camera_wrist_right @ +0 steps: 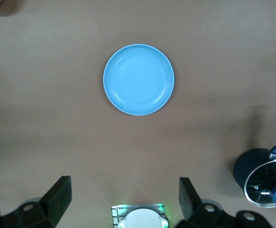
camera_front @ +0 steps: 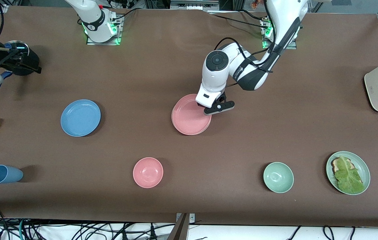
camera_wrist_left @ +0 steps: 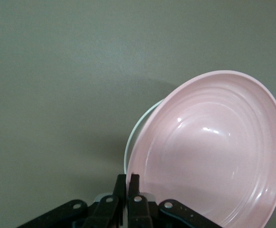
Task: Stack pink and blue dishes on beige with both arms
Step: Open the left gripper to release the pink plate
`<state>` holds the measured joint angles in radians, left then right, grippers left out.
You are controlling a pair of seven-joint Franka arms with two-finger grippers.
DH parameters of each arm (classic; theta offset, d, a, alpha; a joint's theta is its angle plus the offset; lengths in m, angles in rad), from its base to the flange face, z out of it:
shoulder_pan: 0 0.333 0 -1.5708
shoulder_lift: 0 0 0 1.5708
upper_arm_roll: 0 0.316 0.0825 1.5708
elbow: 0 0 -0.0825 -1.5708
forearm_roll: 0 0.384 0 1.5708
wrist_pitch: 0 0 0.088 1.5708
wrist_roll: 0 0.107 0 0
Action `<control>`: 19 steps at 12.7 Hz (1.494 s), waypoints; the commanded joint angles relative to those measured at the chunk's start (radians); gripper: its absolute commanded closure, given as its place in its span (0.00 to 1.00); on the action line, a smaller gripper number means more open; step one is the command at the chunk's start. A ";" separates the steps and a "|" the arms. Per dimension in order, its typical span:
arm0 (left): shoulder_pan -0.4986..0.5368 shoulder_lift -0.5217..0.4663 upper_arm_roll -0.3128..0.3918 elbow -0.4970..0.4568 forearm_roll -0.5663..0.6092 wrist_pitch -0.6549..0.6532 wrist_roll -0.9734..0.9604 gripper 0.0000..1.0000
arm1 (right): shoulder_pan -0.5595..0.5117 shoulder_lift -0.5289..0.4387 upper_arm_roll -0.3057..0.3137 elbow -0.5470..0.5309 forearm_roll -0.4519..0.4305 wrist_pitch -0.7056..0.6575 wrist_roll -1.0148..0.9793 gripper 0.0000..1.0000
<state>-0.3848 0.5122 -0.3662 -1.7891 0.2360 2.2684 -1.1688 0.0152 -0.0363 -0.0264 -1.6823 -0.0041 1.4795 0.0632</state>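
Nearest the front camera we see a row along the desk point(camera_front: 189, 66) edge: a green plate with bread and lettuce point(camera_front: 348, 172), a pink bowl point(camera_front: 148, 172), a green bowl point(camera_front: 278, 177) and a blue cup point(camera_front: 5, 174) lying on its side. None of these belongs to the task.

Farther from the camera lie the task's things. We find the pink plate point(camera_front: 190, 115) near the middle of the desk, tilted in the left wrist view, with the pale rim of the beige plate point(camera_wrist_left: 139, 128) peeking out just under it. We judge the pink one is almost placed on the beige, not yet let go. The blue plate point(camera_front: 80, 117) lies flat, well apart, toward the right arm's end, untouched.

These plates look to us like thin, light, stiff plastic with a smooth, likely slippery surface. We would take hold at the rim, one finger over and one under, since the flat middle offers nothing to pinch. A rim grip lets a plate sag or swing, so slow moves suit it.

Our left end effector point(camera_front: 218, 107) is clamped on the pink plate's rim, fingers drawn together on the thin edge. Our right end effector point(camera_wrist_right: 124, 194) hangs high over the desk with its fingers spread wide, holding nothing, the blue plate in its sight. That arm waits.
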 commanded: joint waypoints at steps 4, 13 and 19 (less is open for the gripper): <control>-0.026 0.025 0.010 -0.018 0.100 0.048 -0.103 1.00 | 0.003 0.007 -0.001 0.023 0.006 -0.016 0.007 0.00; -0.014 0.026 0.015 -0.012 0.108 0.057 -0.089 0.23 | 0.003 0.009 -0.001 0.023 0.007 -0.013 0.009 0.00; 0.108 -0.072 0.020 -0.004 0.083 -0.019 0.229 0.10 | 0.005 0.021 -0.001 -0.002 0.004 -0.042 0.003 0.00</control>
<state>-0.3200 0.5079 -0.3462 -1.7830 0.3134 2.2981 -1.0609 0.0154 -0.0339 -0.0264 -1.6845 -0.0037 1.4688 0.0632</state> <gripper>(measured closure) 0.159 0.000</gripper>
